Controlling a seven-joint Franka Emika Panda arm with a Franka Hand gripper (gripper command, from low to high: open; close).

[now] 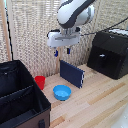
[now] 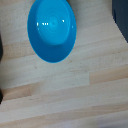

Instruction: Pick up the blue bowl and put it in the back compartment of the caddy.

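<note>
The blue bowl [image 1: 62, 92] sits upright and empty on the wooden table [image 1: 95, 107], just off the caddy's corner. In the wrist view the blue bowl [image 2: 51, 30] shows from straight above, and no fingers are seen around it. My gripper [image 1: 62, 51] hangs well above the bowl, open, with nothing between its fingers. The black fabric caddy [image 1: 30, 102] fills the exterior view's left. Its dividers split it into sections, and the farthest one, the back compartment [image 1: 12, 77], looks empty.
A small red cup [image 1: 40, 82] stands between the caddy and the bowl. A flat dark-blue panel [image 1: 72, 73] leans upright just behind the bowl. A black boxy machine [image 1: 110, 52] occupies the back at the exterior view's right. A woven screen forms the backdrop.
</note>
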